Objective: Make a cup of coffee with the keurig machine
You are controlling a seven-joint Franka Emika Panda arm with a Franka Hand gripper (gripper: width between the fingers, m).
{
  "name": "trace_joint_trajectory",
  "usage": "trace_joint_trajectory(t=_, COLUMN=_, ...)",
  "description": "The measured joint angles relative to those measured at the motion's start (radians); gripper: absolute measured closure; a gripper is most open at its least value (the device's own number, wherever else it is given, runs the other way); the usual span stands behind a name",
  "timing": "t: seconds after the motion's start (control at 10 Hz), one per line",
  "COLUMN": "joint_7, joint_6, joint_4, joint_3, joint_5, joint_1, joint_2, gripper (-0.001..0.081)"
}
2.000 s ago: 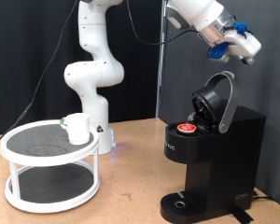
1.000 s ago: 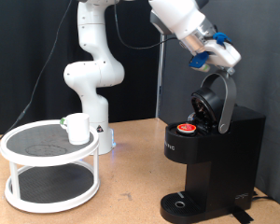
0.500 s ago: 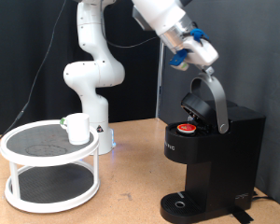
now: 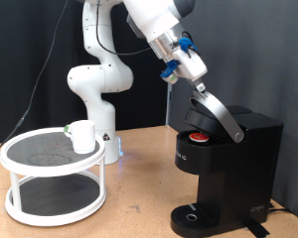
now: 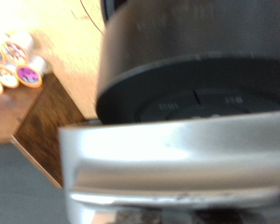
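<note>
The black keurig machine (image 4: pixel 233 169) stands on the table at the exterior view's right. Its hinged lid (image 4: pixel 217 114) is tilted partway down over a red-topped pod (image 4: pixel 197 137) seated in the brew chamber. My gripper (image 4: pixel 196 85) is at the top end of the lid's silver handle, touching it from above. In the wrist view the silver handle (image 5: pixel 177 159) fills the frame with the black lid (image 5: pixel 196 56) behind it; no fingers show there. The white cup (image 4: pixel 82 136) stands upright on the top shelf of a white rack (image 4: pixel 20 169) at the exterior view's left.
The robot's white base (image 4: pixel 97 79) rises behind the rack. Several coffee pods (image 5: pixel 14 61) lie on a wooden surface in the wrist view. The round drip base (image 4: pixel 196 215) of the machine has nothing on it.
The gripper has moved down and towards the exterior view's left. The lid has swung from nearly upright to partly lowered over the pod. The cup has not moved.
</note>
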Motion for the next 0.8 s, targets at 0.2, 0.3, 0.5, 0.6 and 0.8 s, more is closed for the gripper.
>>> trace_joint_trajectory(t=0.2, joint_7=0.006, joint_6=0.027, joint_4=-0.019, joint_3=0.000, joint_5=-0.035, joint_1=-0.015, joint_2=0.007, gripper=0.0806)
trace_joint_trajectory(t=0.3, joint_7=0.005, joint_6=0.034, joint_4=-0.030, joint_3=-0.001, joint_5=-0.048, joint_1=-0.024, joint_2=0.014, gripper=0.0806)
trace_joint_trajectory(t=0.5, joint_7=-0.010, joint_6=0.050, joint_4=-0.048, joint_3=-0.004, joint_5=-0.054, joint_1=-0.041, joint_2=0.040, gripper=0.0806)
trace_joint_trajectory(t=0.6, joint_7=-0.014, joint_6=0.063, joint_4=-0.053, joint_3=-0.005, joint_5=-0.054, joint_1=-0.046, joint_2=0.054, gripper=0.0806)
trace_joint_trajectory(t=0.8, joint_7=-0.015, joint_6=0.101, joint_4=-0.060, joint_3=-0.006, joint_5=-0.050, joint_1=-0.050, joint_2=0.082, gripper=0.0806)
